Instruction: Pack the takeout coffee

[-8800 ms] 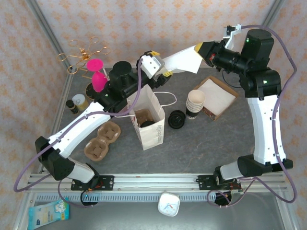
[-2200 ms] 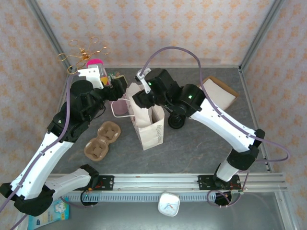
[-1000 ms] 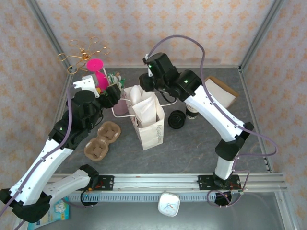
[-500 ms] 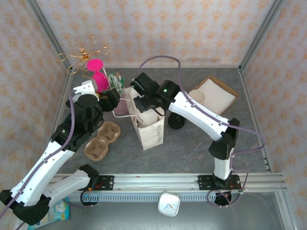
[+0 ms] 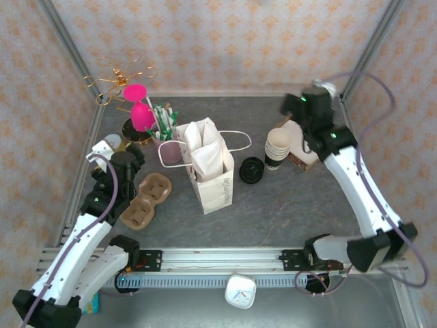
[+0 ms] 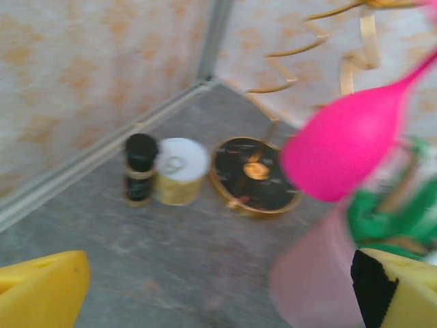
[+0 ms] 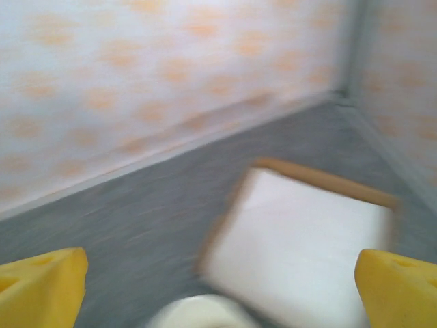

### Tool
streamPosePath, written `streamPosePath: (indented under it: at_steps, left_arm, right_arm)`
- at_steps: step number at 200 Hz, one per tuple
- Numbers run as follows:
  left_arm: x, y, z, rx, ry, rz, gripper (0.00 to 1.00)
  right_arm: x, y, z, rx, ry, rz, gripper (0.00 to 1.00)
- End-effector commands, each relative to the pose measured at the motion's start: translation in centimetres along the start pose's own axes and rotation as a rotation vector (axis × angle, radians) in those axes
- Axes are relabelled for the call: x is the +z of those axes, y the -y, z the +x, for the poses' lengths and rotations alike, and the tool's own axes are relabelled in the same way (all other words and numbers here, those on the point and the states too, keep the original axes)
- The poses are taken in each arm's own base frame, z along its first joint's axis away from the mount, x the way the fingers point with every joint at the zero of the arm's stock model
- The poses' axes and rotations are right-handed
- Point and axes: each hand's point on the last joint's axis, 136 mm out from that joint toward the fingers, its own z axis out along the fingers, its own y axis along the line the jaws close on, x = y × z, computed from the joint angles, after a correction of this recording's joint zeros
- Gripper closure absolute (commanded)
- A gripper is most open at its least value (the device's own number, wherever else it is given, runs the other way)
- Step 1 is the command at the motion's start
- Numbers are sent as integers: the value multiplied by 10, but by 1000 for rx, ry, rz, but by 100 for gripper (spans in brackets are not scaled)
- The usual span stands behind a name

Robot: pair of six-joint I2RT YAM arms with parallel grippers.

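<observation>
The white paper bag point(image 5: 210, 174) stands upright mid-table with white napkins point(image 5: 205, 147) sticking out of its top. The takeout coffee is hidden; I cannot see inside the bag. My left gripper point(image 5: 130, 157) point(image 6: 225, 294) is open and holds nothing; it is left of the bag, near the pink cup of straws point(image 5: 166, 147) point(image 6: 321, 273). My right gripper point(image 5: 302, 128) point(image 7: 218, 287) is open and holds nothing. It hangs at the back right, over the napkin tray point(image 5: 300, 160) point(image 7: 307, 260) and the stack of white-rimmed cups point(image 5: 277, 147) point(image 7: 198, 316).
A pile of black lids point(image 5: 252, 170) lies right of the bag. A brown cardboard cup carrier point(image 5: 145, 200) sits front left. A pink goblet point(image 5: 140, 109) point(image 6: 348, 147), gold wire stand point(image 5: 119, 75), can point(image 6: 181, 171) and small bottle point(image 6: 140, 167) crowd the back left corner.
My right arm has swung away from the bag's top to the back right corner. My left arm has dropped back to the left, off the bag. Napkins now stick out of the bag.
</observation>
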Motion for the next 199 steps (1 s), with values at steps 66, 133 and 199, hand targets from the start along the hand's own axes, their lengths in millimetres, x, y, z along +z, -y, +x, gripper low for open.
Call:
streamPosePath:
  at_steps: [66,133,199]
  left_arm:
    - [81,16,42,210,277,63,1]
    - [98,45,66,262,301,289,0]
    - [110,46,75,249,270,340,0]
  right_arm:
    - [82,158,132,103,214,313,0]
    - [101,105,144,14,242,-46,0]
    - [92,76,164,-94,299,-148,0]
